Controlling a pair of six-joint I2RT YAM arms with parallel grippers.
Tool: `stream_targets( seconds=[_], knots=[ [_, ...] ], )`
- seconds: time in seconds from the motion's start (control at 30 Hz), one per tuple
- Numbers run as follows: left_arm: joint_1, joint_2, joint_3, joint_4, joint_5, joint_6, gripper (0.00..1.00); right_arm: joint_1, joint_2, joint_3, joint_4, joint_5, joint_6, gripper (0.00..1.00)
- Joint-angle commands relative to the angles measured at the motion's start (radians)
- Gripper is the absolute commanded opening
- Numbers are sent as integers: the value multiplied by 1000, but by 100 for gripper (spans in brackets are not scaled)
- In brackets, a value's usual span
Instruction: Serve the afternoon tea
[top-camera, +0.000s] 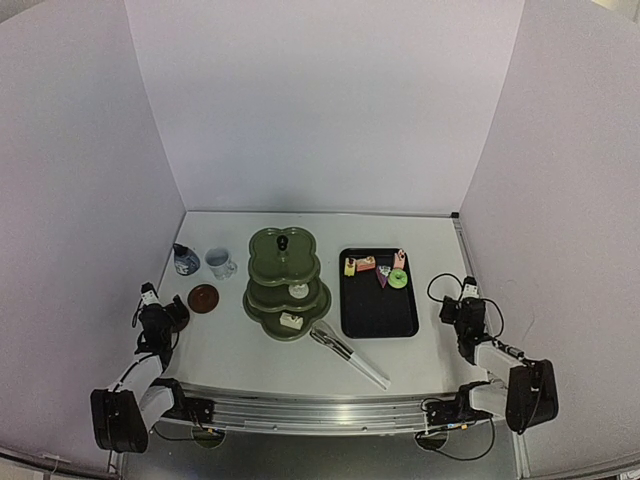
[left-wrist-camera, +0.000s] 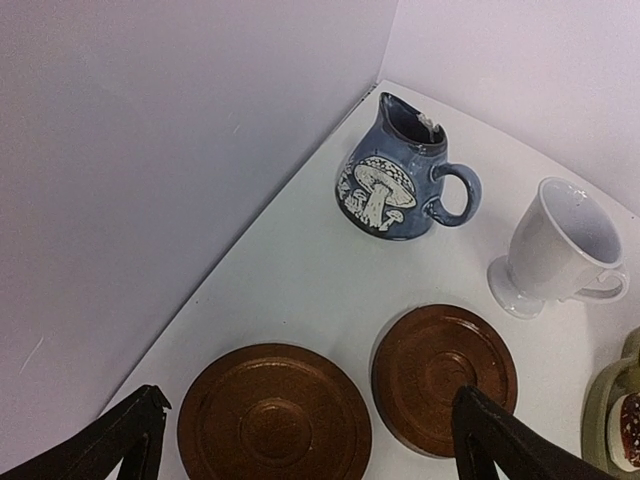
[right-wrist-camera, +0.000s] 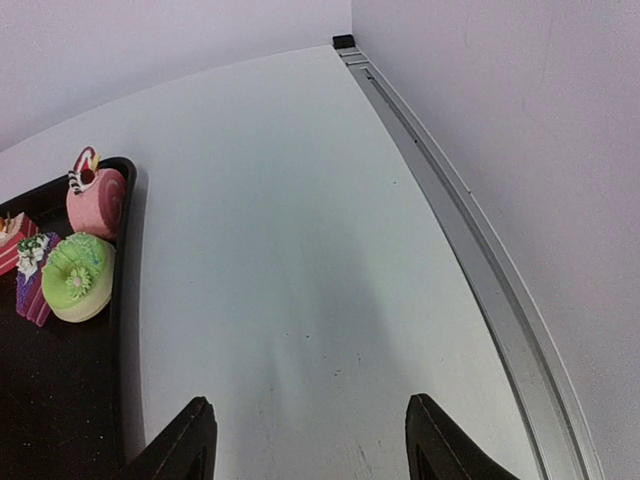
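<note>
Both pincers gape empty: the left pincer (left-wrist-camera: 307, 400) over two coasters (left-wrist-camera: 275, 415), the right pincer (right-wrist-camera: 310, 403) over the counter (right-wrist-camera: 300, 250). Swinging for the cakes (top-camera: 375, 268) on the tray (top-camera: 380, 320), at three o'clock of the stand (top-camera: 285, 285), could clip the tongs (top-camera: 348, 353). The close-set cups (left-wrist-camera: 395, 185) at its ten o'clock look easy to tip. Smooth white counter, plain white walls (top-camera: 320, 100).

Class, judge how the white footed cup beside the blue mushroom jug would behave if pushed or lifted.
The white cup probably tips easily if pushed high: its foot is narrower than its rim. It looks like glazed ceramic, so likely stiff, slippery and breakable.
</note>
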Motion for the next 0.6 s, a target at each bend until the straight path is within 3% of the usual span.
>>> stream_targets(
  seconds=[0.0,0.1,0.13,0.2,0.27,0.43,0.57],
  knots=[
    [5,1,74,-64,86,15,100,2,0,114,-164,-164,-43,62],
    [4,-23,90,-154,350,265,100,19,-56,232,-425,-200,-35,64],
    [4,-41,83,-161,412,297,100,22,-79,264,-504,-234,-28,69],
    [4,-81,66,-146,427,267,100,42,-127,320,-634,-305,-1,85],
    [5,-112,86,-164,434,236,100,104,-169,359,-743,-330,40,90],
    [4,-102,231,-273,584,137,100,409,-236,377,-840,-316,154,92],
    [4,-107,261,-234,767,98,100,714,-110,436,-865,-188,191,92]
  ],
)
